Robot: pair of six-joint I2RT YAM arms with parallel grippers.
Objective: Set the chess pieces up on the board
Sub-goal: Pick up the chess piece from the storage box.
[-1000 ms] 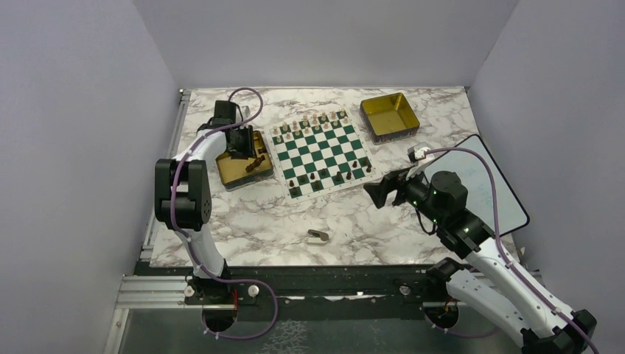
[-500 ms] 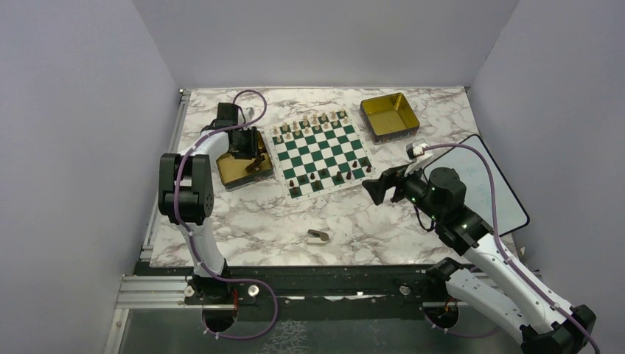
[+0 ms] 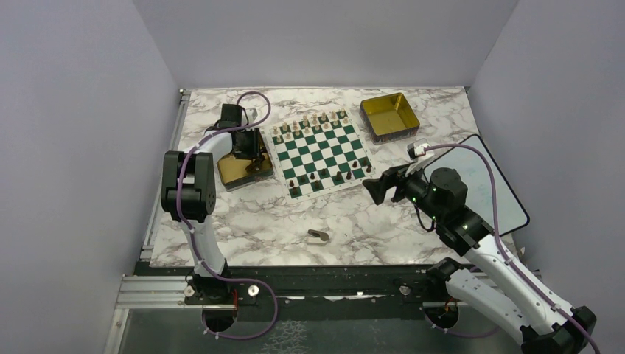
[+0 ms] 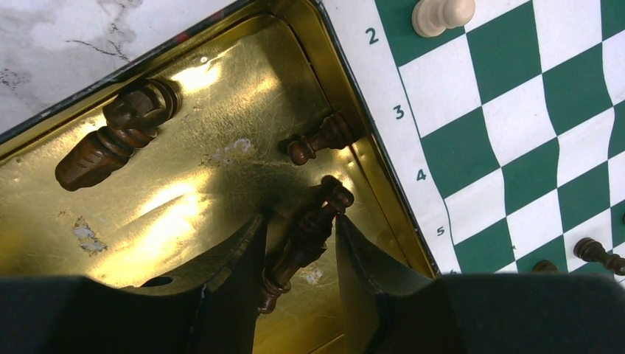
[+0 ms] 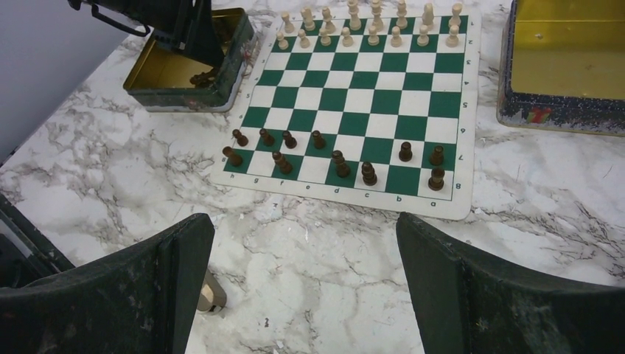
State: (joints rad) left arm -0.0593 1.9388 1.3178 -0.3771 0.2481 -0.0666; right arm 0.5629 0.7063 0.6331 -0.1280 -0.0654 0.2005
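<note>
The only writing we can read is on the chessboard (image 3: 318, 156): the left wrist view shows rank numbers 2, 3, 4 and 5 down its white border, and the right wrist view shows the letters h to a along the near edge, with 7 and 8 on the right border. The far gold tin (image 5: 567, 59) carries a small red and green mark on its wall that we cannot read. The left pincer (image 4: 298, 228) reaches down into the near gold tin (image 4: 184, 221), which sits just beside the board's left edge. Its two fingers (image 4: 236, 273) flank a slim dark piece (image 4: 309, 228) lying on the tin floor, close on both sides; we cannot tell whether they press on it. A dark pawn (image 4: 320, 139) lies just beyond the fingertips against the tin wall, and a thicker dark figure (image 4: 110, 144) lies along the far wall. The other dark chess pieces (image 5: 340, 164) stand on the board's two nearest ranks, and the cream pieces (image 5: 376, 26) on the two farthest. The right pincer (image 5: 306, 295) hangs over the marble bench (image 3: 280, 214) just short of the board's near edge, spread wide and holding nothing.
</note>
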